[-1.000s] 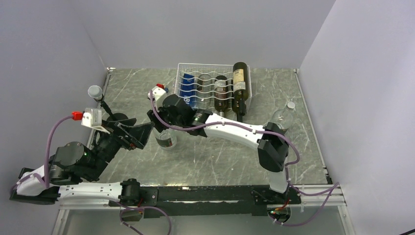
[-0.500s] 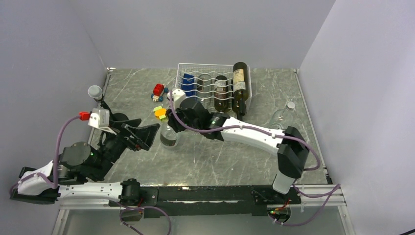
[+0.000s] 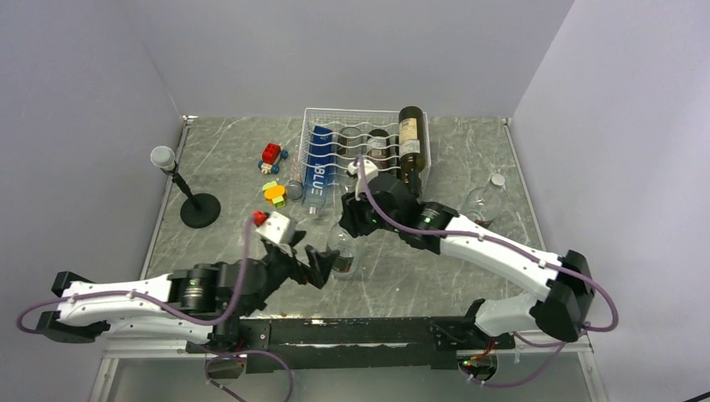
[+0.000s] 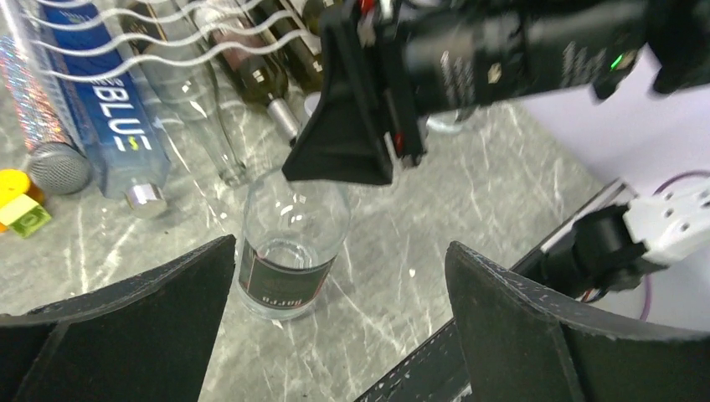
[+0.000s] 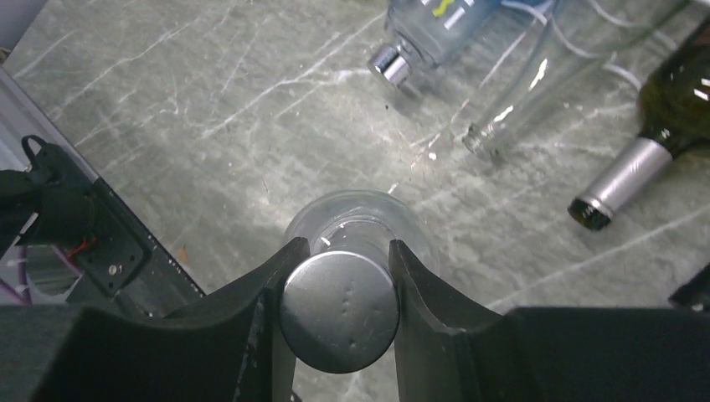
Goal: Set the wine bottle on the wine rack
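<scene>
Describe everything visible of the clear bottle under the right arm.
The clear bottle is transparent glass with a dark label low on its body and a silver screw cap. It is being carried upright across the marble table, in front of the wine rack and apart from it. The right gripper has its jaws shut on the cap from above; the open left gripper faces it without touching.

Bright even light, soft shadows, wine bottle (image 4: 289, 243) glinting

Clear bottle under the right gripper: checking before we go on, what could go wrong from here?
The right gripper pinches only the cap of the upright clear bottle, so it may slip or swing while carried. The wine rack holds several bottles; setting this one in could knock them.
</scene>
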